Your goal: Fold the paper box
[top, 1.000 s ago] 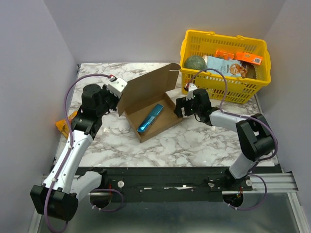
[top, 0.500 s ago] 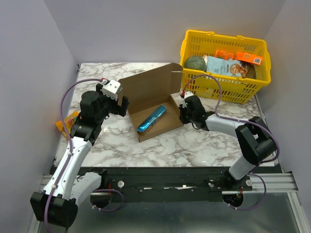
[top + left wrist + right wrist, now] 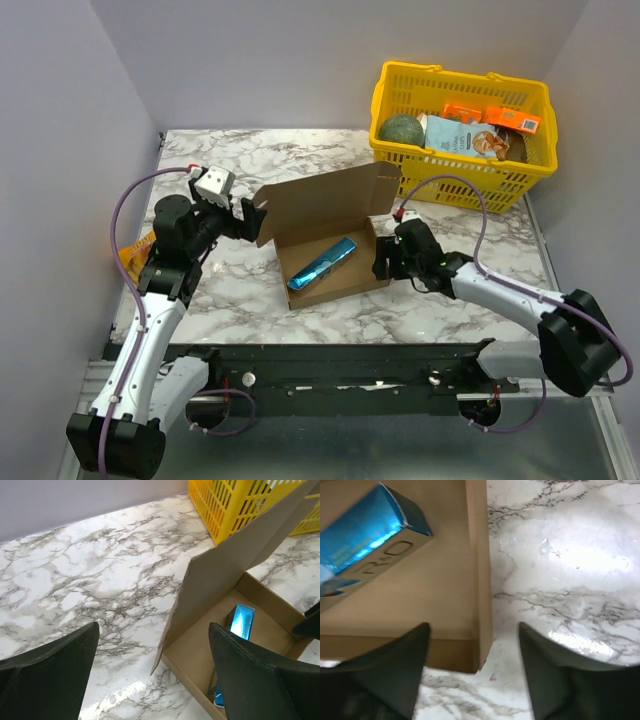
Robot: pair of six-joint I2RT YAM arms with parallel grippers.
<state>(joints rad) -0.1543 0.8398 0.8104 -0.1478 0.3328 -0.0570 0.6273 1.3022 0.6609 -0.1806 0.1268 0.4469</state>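
The paper box (image 3: 320, 205) is a shallow brown cardboard tray in the middle of the table, its lid standing up along the far side. A blue packet (image 3: 322, 264) lies inside it. My left gripper (image 3: 252, 218) is wide open just left of the lid's left edge. In the left wrist view the lid (image 3: 225, 580) and the tray's corner show between the spread fingers (image 3: 50, 680). My right gripper (image 3: 381, 262) is open at the box's right wall. In the right wrist view its jaws straddle that wall's near corner (image 3: 480, 645) without pinching it.
A yellow plastic basket (image 3: 460, 120) full of groceries stands at the far right, close behind the lid. An orange snack packet (image 3: 135, 255) lies at the table's left edge under my left arm. Grey walls close in the left, back and right.
My left gripper let go of the lid's left edge and opened wide. The box slid nearer and to the right. My right gripper followed along its right wall.
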